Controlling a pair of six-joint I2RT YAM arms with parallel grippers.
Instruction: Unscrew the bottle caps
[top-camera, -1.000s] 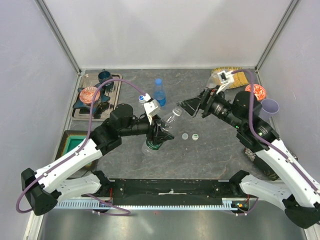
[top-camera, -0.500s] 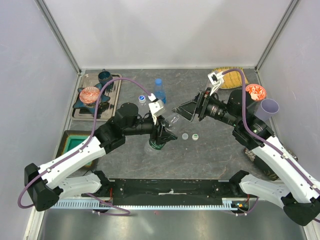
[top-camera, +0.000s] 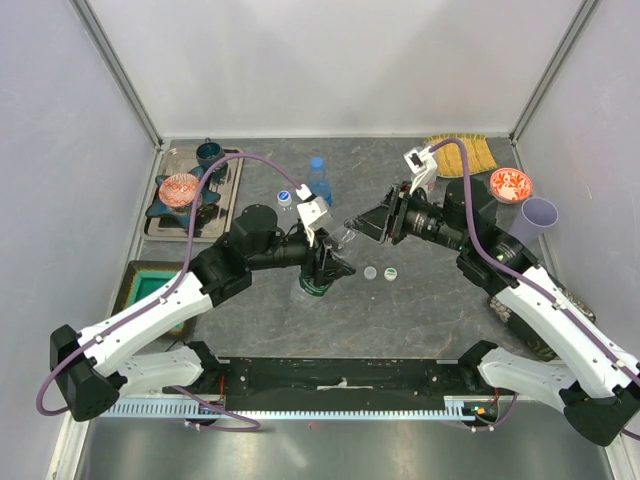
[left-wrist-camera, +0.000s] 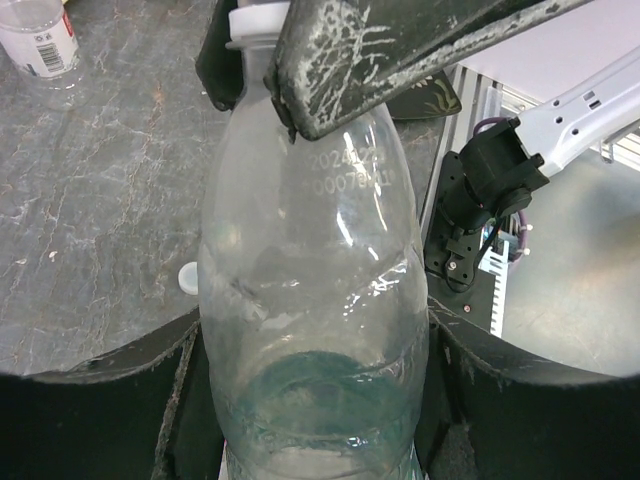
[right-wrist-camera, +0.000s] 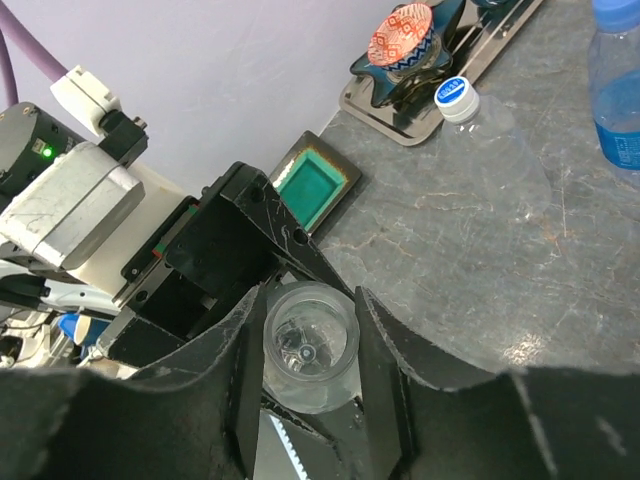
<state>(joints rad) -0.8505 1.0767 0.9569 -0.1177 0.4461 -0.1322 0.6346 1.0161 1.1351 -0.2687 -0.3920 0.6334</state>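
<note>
Above the tabletop (top-camera: 420, 310), the left end effector (top-camera: 322, 268) grasps the clear bottle (left-wrist-camera: 310, 300) while the right end effector (top-camera: 358, 225) straddles its bare neck (left-wrist-camera: 250, 18), though I cannot tell if it grips; next it must clamp and take over the bottle.

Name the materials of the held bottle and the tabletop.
The held bottle looks like thin clear plastic, glossy: see-through, with highlights and a stamped date code. The tabletop is grey with pale veins, matte, stone-like; possibly printed laminate.

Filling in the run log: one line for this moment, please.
step: handing the bottle over | left tool: grips clear bottle body | right tool: closing on its bare neck
</note>
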